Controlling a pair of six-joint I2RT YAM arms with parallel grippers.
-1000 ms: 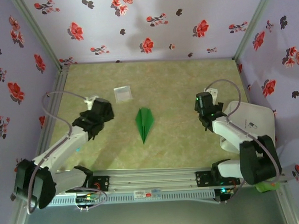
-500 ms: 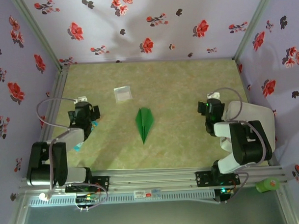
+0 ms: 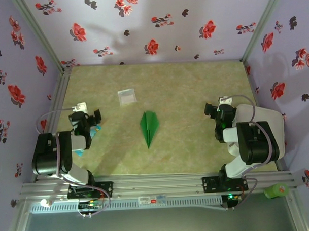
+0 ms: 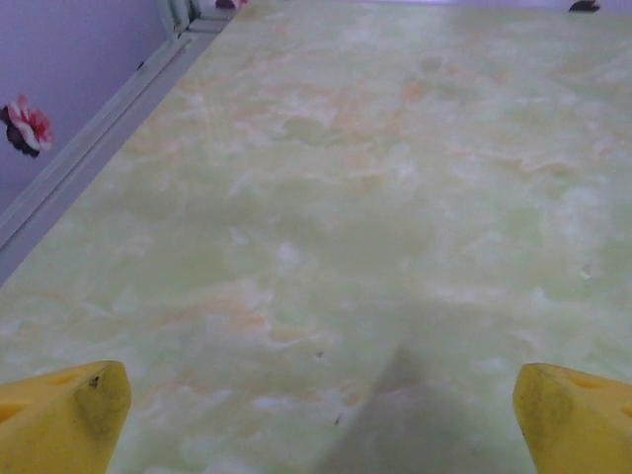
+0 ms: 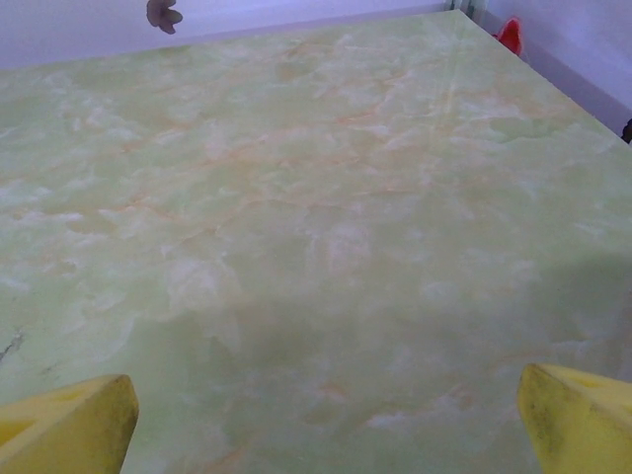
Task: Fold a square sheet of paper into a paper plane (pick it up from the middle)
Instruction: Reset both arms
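Now the plane (image 3: 149, 127) lies folded, with the left gripper (image 3: 87, 114) and right gripper (image 3: 215, 108) flanking it, both wide open, empty.

The paper plane (image 3: 149, 127) was bright green, the worktop (image 3: 196, 144) pale green with orange veining, the walls (image 3: 156, 24) lilac with red flowers.

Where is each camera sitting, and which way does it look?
Top external: high above and behind, looking down at the table and paper plane; left arm and right arm show.
Left wrist: on the left arm, looking low across the table toward the flowered wall; yellow fingertips of the open left end effector show.
Right wrist: likewise on the right arm; yellow fingertips of the open right end effector show.
Shared: all see table and wall.
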